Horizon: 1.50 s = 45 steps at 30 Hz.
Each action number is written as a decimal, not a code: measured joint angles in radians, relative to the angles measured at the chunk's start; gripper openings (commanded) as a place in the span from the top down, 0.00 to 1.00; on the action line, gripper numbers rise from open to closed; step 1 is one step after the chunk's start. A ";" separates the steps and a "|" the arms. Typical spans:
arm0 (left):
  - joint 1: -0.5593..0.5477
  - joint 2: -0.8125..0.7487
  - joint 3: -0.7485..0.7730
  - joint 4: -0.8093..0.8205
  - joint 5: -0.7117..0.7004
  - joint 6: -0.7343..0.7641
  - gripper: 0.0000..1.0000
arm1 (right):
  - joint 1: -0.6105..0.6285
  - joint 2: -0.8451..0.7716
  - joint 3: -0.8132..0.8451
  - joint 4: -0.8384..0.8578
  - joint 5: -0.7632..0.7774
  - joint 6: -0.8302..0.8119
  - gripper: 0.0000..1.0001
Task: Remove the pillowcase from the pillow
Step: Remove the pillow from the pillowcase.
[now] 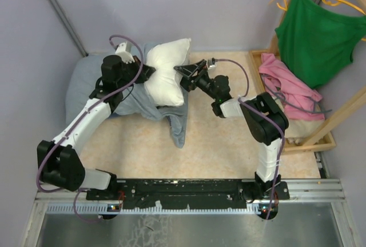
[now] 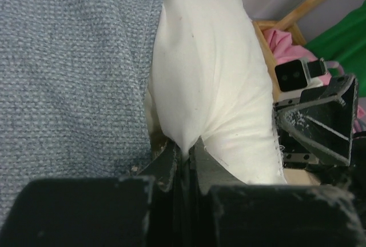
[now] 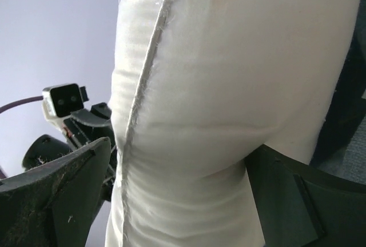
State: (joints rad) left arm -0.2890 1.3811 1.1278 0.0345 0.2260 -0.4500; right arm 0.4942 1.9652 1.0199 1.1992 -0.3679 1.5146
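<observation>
The plump white pillow [image 1: 167,71] is held up above the back of the table, its left part still inside the grey-blue pillowcase [image 1: 86,84]. A loose flap of the pillowcase trails toward the front [image 1: 178,126]. My left gripper [image 1: 150,74] is shut on a pinch of the pillow's white cloth [image 2: 187,147], with the pillowcase weave [image 2: 74,58] just to its left. My right gripper [image 1: 184,76] stands open at the pillow's right side. In the right wrist view the pillow [image 3: 229,87] bulges between its wide-spread fingers [image 3: 57,201].
A wooden tray [image 1: 309,144] at the right holds a pink garment [image 1: 289,87]. A green tank top [image 1: 317,35] hangs on a yellow hanger from a wooden rack [image 1: 343,110]. Walls close in at the back and left.
</observation>
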 measured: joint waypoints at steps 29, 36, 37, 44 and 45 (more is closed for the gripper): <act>-0.246 0.131 -0.058 -0.030 0.001 0.156 0.07 | -0.082 -0.111 -0.192 -0.380 -0.057 -0.367 1.00; -0.269 0.143 0.178 -0.120 0.414 0.216 0.03 | -0.236 -0.351 -0.330 -0.519 -0.118 -0.462 1.00; -0.269 0.141 0.209 -0.117 0.447 0.216 0.02 | -0.241 -0.392 -0.335 -0.554 -0.114 -0.491 1.00; -0.268 0.133 0.320 -0.118 0.182 0.245 0.00 | -0.236 -0.620 -0.340 -0.835 -0.105 -0.705 1.00; -0.264 0.145 0.332 -0.122 0.108 0.248 0.00 | -0.235 -0.643 -0.340 -0.877 -0.103 -0.731 1.00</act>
State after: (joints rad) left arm -0.5533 1.5265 1.4597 -0.0879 0.3336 -0.2016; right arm 0.2592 1.3224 0.6796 0.3225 -0.4713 0.7834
